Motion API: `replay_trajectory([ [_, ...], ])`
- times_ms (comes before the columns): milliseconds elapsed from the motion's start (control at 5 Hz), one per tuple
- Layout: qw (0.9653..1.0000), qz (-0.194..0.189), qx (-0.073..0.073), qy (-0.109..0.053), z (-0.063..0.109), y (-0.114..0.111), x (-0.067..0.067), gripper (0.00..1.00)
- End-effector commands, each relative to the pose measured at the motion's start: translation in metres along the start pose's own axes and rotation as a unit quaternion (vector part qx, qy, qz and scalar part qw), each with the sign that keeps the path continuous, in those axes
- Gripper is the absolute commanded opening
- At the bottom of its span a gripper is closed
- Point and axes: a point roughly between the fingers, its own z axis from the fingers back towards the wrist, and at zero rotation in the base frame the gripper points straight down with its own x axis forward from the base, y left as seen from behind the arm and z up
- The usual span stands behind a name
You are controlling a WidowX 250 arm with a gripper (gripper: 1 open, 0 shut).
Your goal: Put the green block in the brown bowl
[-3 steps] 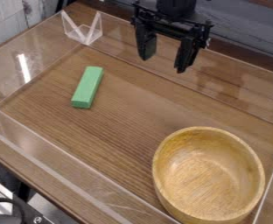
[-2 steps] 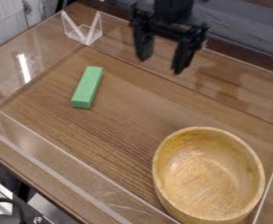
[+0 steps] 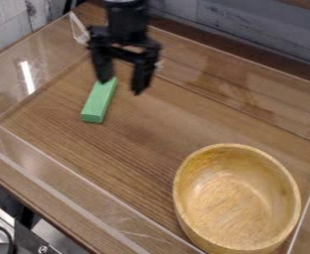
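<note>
Hovering wide open, the gripper hangs just above the far end of the green block, near the table's far-left corner. Block looks light, rigid, smooth; pinch across its narrow width, mid-length. Bowl sits near-right corner.

All-black arm ending in two-fingered gripper.

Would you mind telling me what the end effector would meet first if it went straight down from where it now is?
Probably the green block: the open end effector points down just above its far end. Depth is unclear, so it might meet the wooden table beside it.
</note>
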Motion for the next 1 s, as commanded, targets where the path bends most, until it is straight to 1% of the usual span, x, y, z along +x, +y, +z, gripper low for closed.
replay_trajectory([
  [0,0.9989,0.002,0.006,-0.046,0.01,0.028,-0.002,1.0],
  [200,0.9986,0.008,0.003,-0.053,0.001,0.04,-0.001,1.0],
  [600,0.9981,0.017,-0.012,-0.058,-0.018,0.039,0.006,1.0],
  [800,0.9978,0.024,-0.02,-0.058,-0.028,0.039,0.009,1.0],
])
